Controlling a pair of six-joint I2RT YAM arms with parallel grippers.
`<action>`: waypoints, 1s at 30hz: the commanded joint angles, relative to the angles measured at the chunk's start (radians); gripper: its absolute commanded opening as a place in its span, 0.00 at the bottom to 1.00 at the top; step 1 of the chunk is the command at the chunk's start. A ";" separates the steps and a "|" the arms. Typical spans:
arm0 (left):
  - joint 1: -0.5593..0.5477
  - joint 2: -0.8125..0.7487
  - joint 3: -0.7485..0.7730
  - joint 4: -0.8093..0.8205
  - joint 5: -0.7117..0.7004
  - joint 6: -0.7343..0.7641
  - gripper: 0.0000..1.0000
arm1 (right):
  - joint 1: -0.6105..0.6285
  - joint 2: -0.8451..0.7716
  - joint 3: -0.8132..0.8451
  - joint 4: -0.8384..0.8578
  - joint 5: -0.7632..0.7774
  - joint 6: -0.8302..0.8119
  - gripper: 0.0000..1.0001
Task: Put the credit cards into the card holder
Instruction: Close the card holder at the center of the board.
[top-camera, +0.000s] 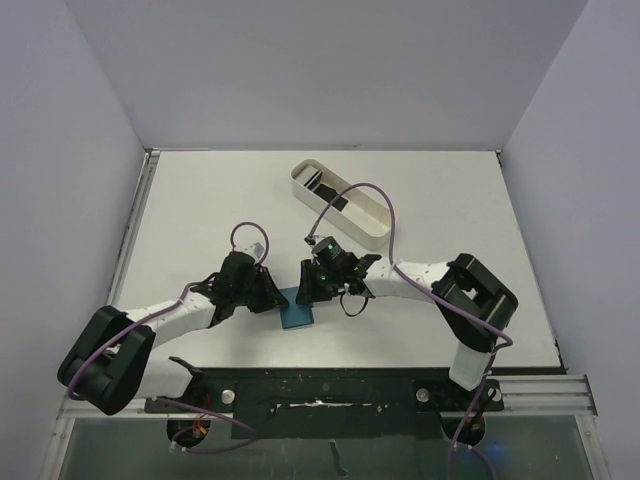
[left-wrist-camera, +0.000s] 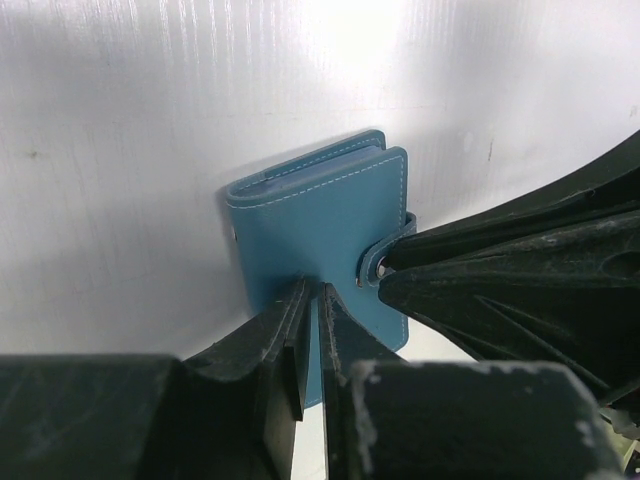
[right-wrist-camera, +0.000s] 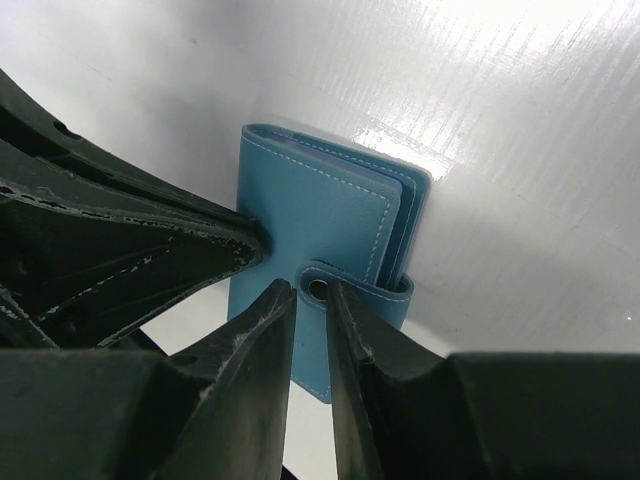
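Well, both tools are on the card holder

Down near the arms' edge of the white worktop (top-camera: 200, 210) lies the teal-blue card holder (top-camera: 297, 312), folded and flat, right between the two arms. The left tool (left-wrist-camera: 312, 295) comes in from its side with the fingers drawn almost together. Only a sliver of gap is left, and the tips rest on the face of the blue cover: a press on the card holder, not a pinch. The right tool (right-wrist-camera: 310, 295) meets it from the other side, fingers a touch wider but close. Between their tips is the small strap (right-wrist-camera: 372, 295) with its metal snap stud (right-wrist-camera: 318, 290), so it has the card holder by that strap. White stitching runs along the cover's border, and lighter blue leaves show at the open edge. Well apart, toward the far side of the worktop, stands the long white tray (top-camera: 372, 228), with dark credit cards (top-camera: 322, 183) lying inside it. Whether the stud is fastened I cannot tell
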 joint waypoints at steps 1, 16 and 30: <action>-0.003 0.014 -0.008 0.031 -0.037 0.006 0.08 | 0.014 0.005 0.031 0.010 -0.027 -0.007 0.22; -0.003 0.018 -0.009 0.026 -0.049 0.011 0.08 | 0.013 -0.050 0.061 -0.076 0.057 -0.023 0.24; -0.009 0.024 -0.007 0.028 -0.052 0.012 0.09 | 0.015 0.006 0.062 -0.025 0.010 -0.026 0.27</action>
